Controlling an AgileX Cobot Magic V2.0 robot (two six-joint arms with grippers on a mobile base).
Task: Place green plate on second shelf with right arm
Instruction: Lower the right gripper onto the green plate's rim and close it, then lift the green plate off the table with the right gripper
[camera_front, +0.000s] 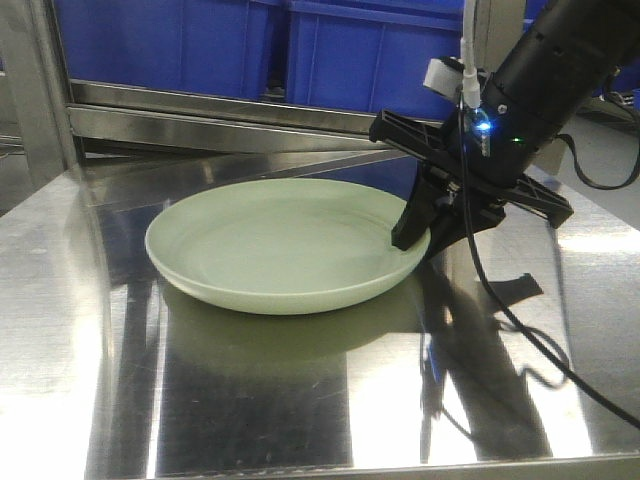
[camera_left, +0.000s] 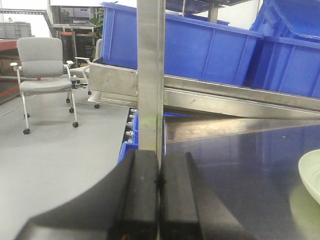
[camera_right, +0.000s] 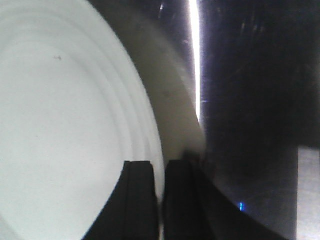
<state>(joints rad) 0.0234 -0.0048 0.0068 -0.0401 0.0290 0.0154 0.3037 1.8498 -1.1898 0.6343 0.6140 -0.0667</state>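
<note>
The right gripper (camera_front: 425, 238) sits on the rim of the green plate (camera_front: 270, 245) at the plate's 3 o'clock in the front view, so the plate spreads away from the tool toward 9 o'clock. Being round, it has no long axis to line up; what matters is that the hold is on one edge only, with the whole dish cantilevered to the left of it. In the right wrist view the two black fingers (camera_right: 137, 200) are drawn nearly together. The pale rim runs up through the slit between them, one finger over the plate's inner face and the other outside it. I judge that a closed pinch on the rim.

The plate lies flat or nearly so on the steel shelf (camera_front: 300, 400), its underside mirrored in the metal. Whether it bears its full weight there I cannot tell. The right arm is plainly the nearer one. The left gripper (camera_left: 159, 185) is closed on nothing, pads touching, and sees only a sliver of the plate at its 3 o'clock.

The shelf top is polished, glary and probably slick. Blue bins (camera_front: 200, 45) on a sloped steel rail (camera_front: 200, 110) close off 12 o'clock. A steel upright (camera_left: 150, 75) stands ahead of the left gripper, with an office chair (camera_left: 42, 70) on the grey floor beyond.
</note>
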